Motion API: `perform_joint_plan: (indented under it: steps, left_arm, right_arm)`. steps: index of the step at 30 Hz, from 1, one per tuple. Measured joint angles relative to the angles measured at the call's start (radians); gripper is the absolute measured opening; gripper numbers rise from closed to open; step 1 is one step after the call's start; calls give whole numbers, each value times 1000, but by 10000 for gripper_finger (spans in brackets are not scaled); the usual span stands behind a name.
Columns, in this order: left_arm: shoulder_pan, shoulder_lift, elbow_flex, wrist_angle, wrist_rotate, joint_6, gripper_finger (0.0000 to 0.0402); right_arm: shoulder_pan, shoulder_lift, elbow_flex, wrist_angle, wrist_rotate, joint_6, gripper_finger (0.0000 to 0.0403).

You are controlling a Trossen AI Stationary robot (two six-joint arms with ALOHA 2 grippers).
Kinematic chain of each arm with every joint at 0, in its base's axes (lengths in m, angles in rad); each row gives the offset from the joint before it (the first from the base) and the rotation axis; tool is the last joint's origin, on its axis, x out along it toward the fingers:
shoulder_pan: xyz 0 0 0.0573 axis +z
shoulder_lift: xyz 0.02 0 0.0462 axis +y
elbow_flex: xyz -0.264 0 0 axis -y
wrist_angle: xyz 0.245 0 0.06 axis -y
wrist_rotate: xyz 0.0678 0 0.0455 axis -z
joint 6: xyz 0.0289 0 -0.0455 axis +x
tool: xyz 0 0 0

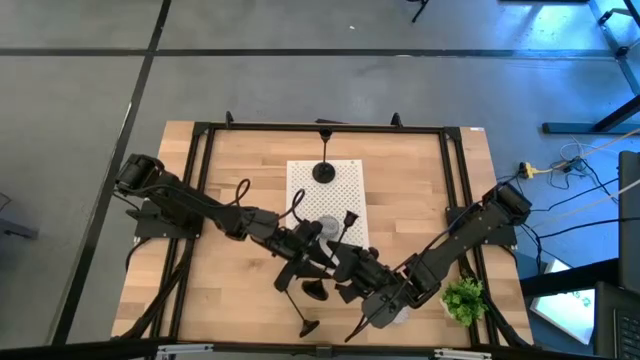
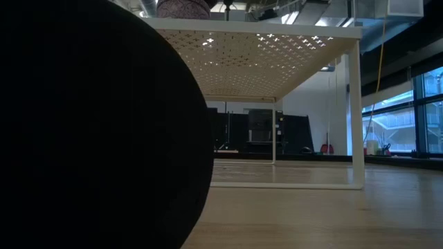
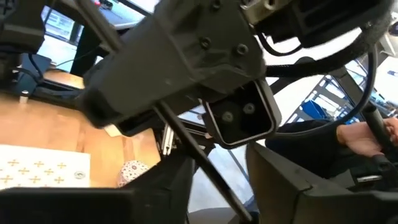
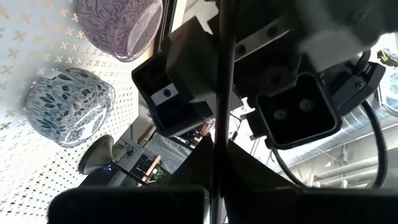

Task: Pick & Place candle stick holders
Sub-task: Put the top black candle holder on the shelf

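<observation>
**Two pincers nose to nose over one thin stem**

From 9 o'clock, the left arm, stretched across the bench (image 1: pixel 230 150) toward its centre. Left pincer (image 1: pixel 325 255) just past the 6 o'clock edge of the white perforated board (image 1: pixel 300 180), crowded against the other arm. Partly open; cannot tell whether closing.

On the board, toward 12 o'clock, an upright black holder (image 1: pixel 325 172) with its round base flat. Toward the board's 6 o'clock end, a grey patterned puck (image 1: pixel 326 232), partly under the left arm. Just at that puck's 2 o'clock, the top end of the black holder (image 1: pixel 350 217) in the right pincer. From the right wrist, a lavender puck (image 4: pixel 118 25) near the grey one on the board, the two apart. From the left wrist, a pink puck (image 3: pixel 130 171) near the board, partly hidden.

Off the board, toward the bench's 6 o'clock edge, a tipped black holder (image 1: pixel 305 318), stem slanting and base nearest the edge. Just at its 12 o'clock, another dark base (image 1: pixel 315 291).

From 3 o'clock, the right arm, angled in toward centre. Right pincer (image 1: pixel 375 303) pressed together on the stem of a thin-stemmed black holder (image 4: pixel 222 93), the stem running straight between the fingers.

At 4 o'clock, a small green plant (image 1: pixel 463 298), just beside the right arm. Beyond the bench, in the left wrist view, a person's hand (image 3: pixel 367 134).
</observation>
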State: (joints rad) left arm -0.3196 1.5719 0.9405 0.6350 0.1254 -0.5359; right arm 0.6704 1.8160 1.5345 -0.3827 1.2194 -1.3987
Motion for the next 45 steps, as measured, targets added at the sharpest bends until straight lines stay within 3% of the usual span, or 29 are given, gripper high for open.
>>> perform_joint_plan:
  steps: [8, 14, 24, 29, 37, 45]
  left_arm:
    - [5, 0, -2, -23, 4, -48, 30]
    - [11, 0, -2, -14, 27, -21, 30]
    - [7, -3, 2, 29, 27, 22, 8]
    - [-4, -3, 3, 53, 50, 18, 8]
    - [-9, -3, 3, 56, 53, 20, 8]
    - [-10, -3, 5, 60, 62, 10, 8]
  right_arm:
    - [2, 0, 0, -13, 7, -37, 12]
    - [2, 0, 0, 77, -9, -16, 34]
    - [34, 2, -1, 372, 16, 95, 203]
    - [69, 2, -2, 466, 38, 176, 264]
    - [85, 2, -2, 471, 35, 311, 319]
    - [102, 2, -3, 486, 35, 432, 344]
